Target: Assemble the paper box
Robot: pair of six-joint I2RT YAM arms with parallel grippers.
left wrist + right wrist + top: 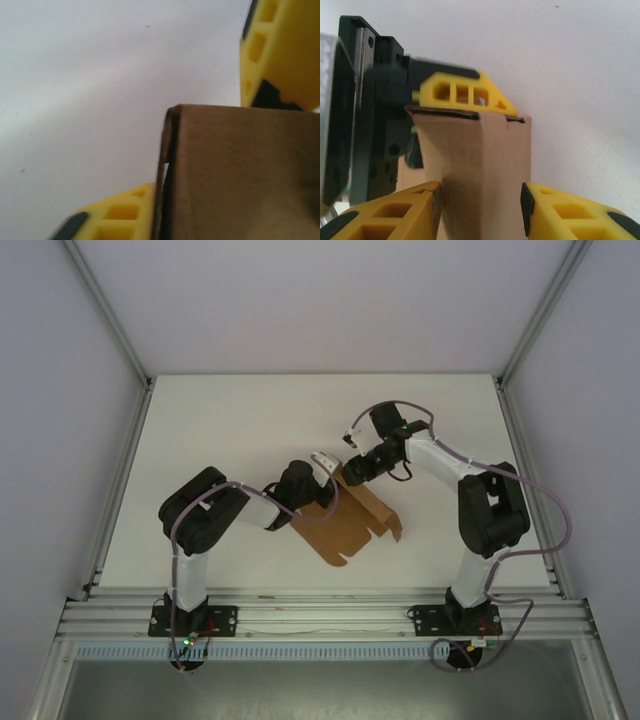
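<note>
Jaws of left gripper [200, 145] clamp, and jaws of right gripper [481, 192] straddle, the partly folded paper box [345, 525] at mid-worktop [230, 430].

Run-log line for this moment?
phase: folding | paper box: partly folded | left gripper: straddling raised panel | right gripper: straddling raised fold | grip: unconfirmed

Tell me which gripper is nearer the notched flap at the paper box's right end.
Right, narrowly. Both straddle the paper box at its far corner: the right gripper on the upright wall leading to the notched flap, the left gripper just left of it.
</note>
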